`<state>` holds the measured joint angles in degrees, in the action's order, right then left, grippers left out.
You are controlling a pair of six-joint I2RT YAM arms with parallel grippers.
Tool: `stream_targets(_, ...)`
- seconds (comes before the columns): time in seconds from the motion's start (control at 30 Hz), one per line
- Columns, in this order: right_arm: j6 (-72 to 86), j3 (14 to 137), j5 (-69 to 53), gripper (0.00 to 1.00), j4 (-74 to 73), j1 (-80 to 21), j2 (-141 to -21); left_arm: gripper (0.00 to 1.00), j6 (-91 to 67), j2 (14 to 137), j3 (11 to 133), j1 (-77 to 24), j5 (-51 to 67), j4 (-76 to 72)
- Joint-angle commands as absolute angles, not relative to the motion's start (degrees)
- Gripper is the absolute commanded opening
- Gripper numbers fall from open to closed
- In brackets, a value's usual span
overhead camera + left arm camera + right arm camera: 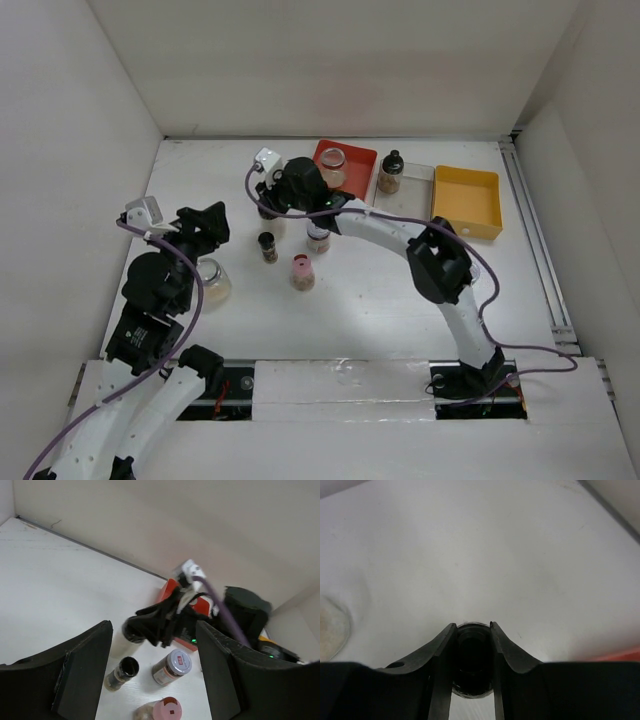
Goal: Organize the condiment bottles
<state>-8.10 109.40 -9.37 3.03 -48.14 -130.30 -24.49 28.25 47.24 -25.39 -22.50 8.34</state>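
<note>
A: progress? left to right, quick.

B: early to middle, I'd judge; two of the condiment bottles sit in trays, six are out on the table (420, 290); far left, nine o'clock of the table, a squat glass jar (213, 283) with pale tan contents stands by the left arm, not held; left gripper (218, 222) hangs at its twelve o'clock, fingers spread, nothing between them.

A: right gripper?

B: right gripper (472, 626) is clenched on a dark-capped bottle (472, 652), one finger against each side of the cap; it stands at about ten o'clock of table centre; the body is mostly hidden under the wrist, can't tell the contents.

A: loose ones?

B: small black-capped bottle (268, 246), brown contents, at six o'clock of the gripped one; pink-capped shaker (300, 272) at four o'clock of that; silver-capped jar (318, 237) at one o'clock of the pink one; all upright, none touching.

A: trays?

B: along the twelve o'clock edge; red tray (360, 158) holds a wide clear jar (331, 162); clear tray (418, 180) holds a black-capped brown bottle (390, 172); yellow tray (467, 200) at two o'clock, no bottle seen in it.

A: left to do?

B: my guess: six to place, gripped one first.
</note>
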Motion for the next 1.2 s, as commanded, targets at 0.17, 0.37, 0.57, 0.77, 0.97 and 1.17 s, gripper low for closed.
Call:
stream_targets(0.17, -6.2, 88.5, -9.4, 0.1, 16.8, -37.7, -98.7, 0.63, -23.8, 29.0, 46.8, -25.4, -20.8, 5.7)
stream_targets(0.37, -4.4, 73.1, -4.1, 0.1, 16.3, -25.6, -85.2, 0.63, -23.8, 30.1, 46.8, -25.4, -19.6, 5.7)
stream_targets(0.57, -3.9, 70.0, 0.5, 0.1, 13.5, -16.0, -85.0, 0.63, -23.3, 30.8, 47.4, -25.4, -19.6, 5.7)
stream_targets(0.77, -3.3, 73.8, -0.9, 0.09, 13.5, -9.6, -94.1, 0.63, -23.3, 31.3, 47.4, -25.4, -19.6, 5.7)
stream_targets(0.97, -3.3, 80.3, -0.9, 0.08, 14.1, -8.4, -102.6, 0.62, -22.8, 31.3, 47.4, -25.4, -19.6, 5.7)
stream_targets(1.17, -3.9, 84.2, -0.2, 0.08, 14.1, -7.9, -109.1, 0.62, -22.8, 32.3, 47.4, -25.4, -20.1, 5.7)
